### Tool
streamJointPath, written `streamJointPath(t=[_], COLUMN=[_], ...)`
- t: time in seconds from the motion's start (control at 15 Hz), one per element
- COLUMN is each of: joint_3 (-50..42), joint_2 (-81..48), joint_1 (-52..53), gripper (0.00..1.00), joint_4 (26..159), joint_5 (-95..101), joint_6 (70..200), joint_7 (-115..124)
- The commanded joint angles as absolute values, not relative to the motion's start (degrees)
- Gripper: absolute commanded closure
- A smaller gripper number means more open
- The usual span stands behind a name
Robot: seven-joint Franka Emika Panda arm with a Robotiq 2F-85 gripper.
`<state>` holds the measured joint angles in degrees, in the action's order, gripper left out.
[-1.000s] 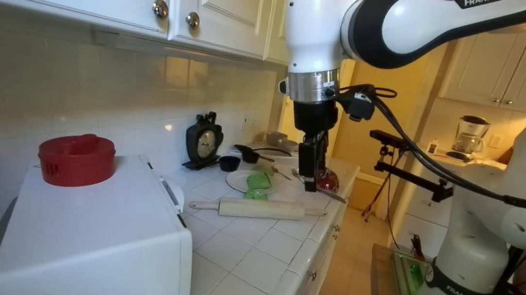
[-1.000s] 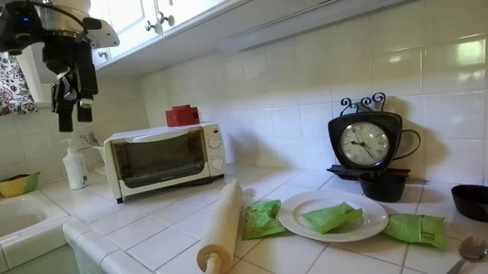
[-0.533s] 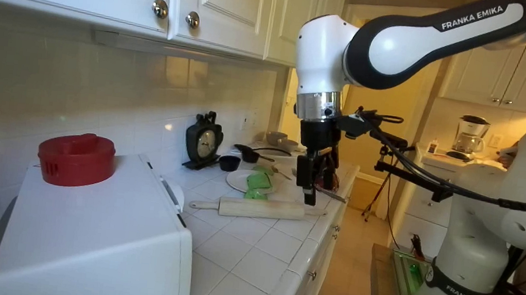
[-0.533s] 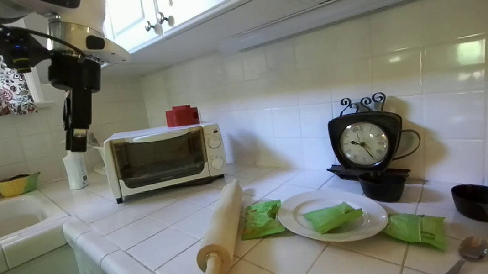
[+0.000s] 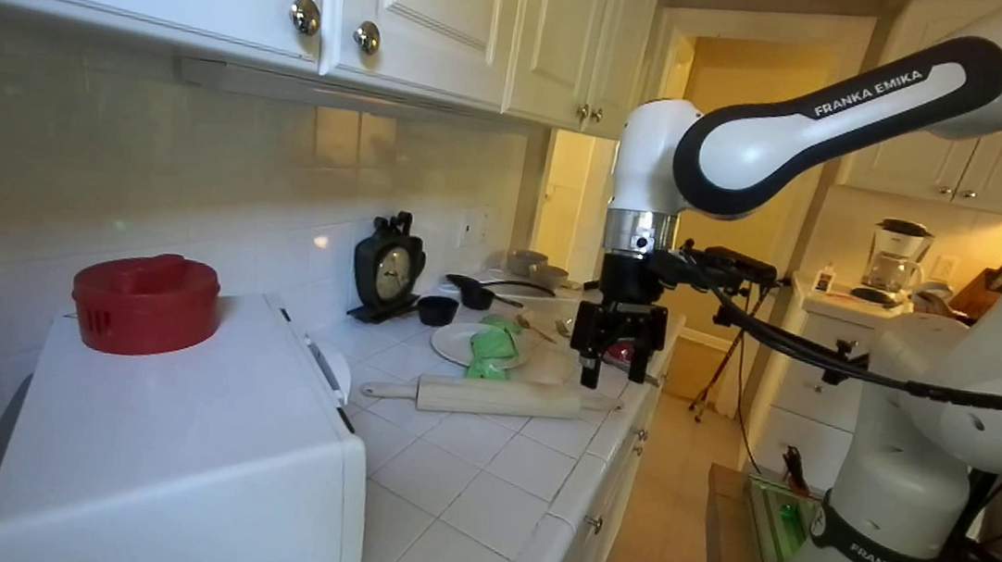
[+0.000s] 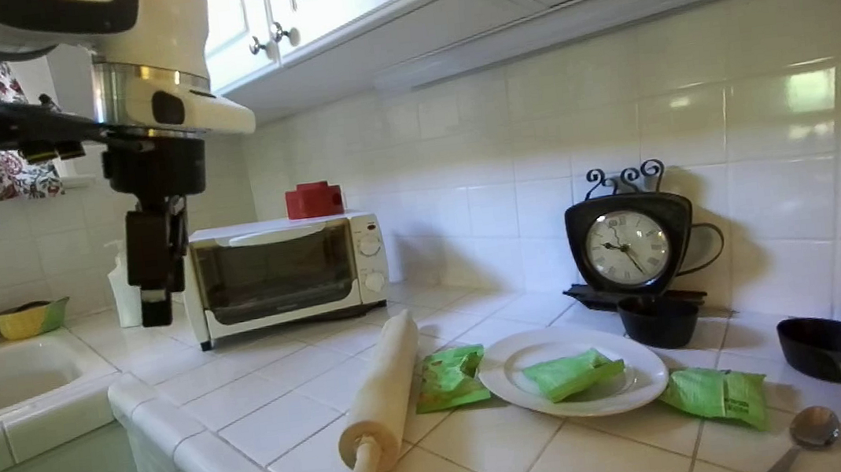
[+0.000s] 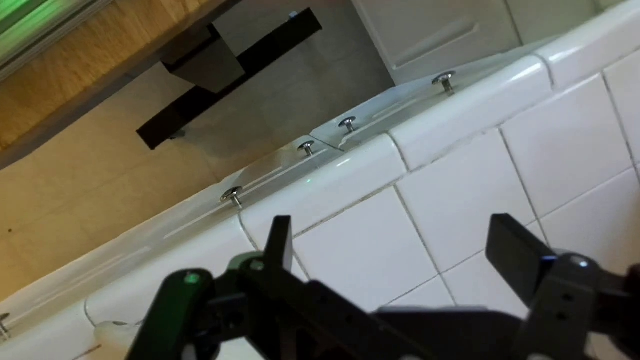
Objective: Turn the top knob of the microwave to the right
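The white microwave (image 6: 282, 309) stands on the tiled counter, its dark glass door facing the camera in an exterior view. Its top knob (image 6: 369, 246) is on the right-hand panel, above a lower knob (image 6: 375, 281). In an exterior view only the microwave's plain top and side (image 5: 196, 435) show, and the knobs are hidden. My gripper (image 5: 614, 377) is open and empty, pointing down near the counter's front edge, well away from the microwave. In an exterior view the gripper (image 6: 159, 305) appears edge-on. In the wrist view the gripper (image 7: 392, 222) has its fingers wide apart over bare tiles.
A red lidded container (image 5: 146, 309) sits on the microwave. A rolling pin (image 6: 383, 394), a white plate (image 6: 499, 373) with green packets and a black clock (image 6: 632, 247) stand on the counter. Wall cabinets (image 5: 440, 19) hang above. A soap bottle (image 6: 123, 289) stands beside the sink (image 6: 78, 362).
My arm has come down and drawn back from the wall cabinets. The gripper has turned about its upright axis, so both fingers now show side by side in an exterior view. The microwave has not moved.
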<state>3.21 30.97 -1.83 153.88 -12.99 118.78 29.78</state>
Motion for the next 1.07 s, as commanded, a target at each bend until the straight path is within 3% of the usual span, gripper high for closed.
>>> streamJointPath(t=[0.0, 0.47, 1.0], joint_3=[-0.26, 0.12, -10.69], joint_2=[34.22, 33.15, 25.21], joint_1=[-4.69, -5.39, -12.09], gripper=[0.00, 0.00, 0.00], joint_4=[157.80, 156.14, 151.67], joint_5=[-17.74, -16.90, -26.60], joint_6=[125.19, 126.32, 131.73], joint_7=[28.15, 27.92, 28.66])
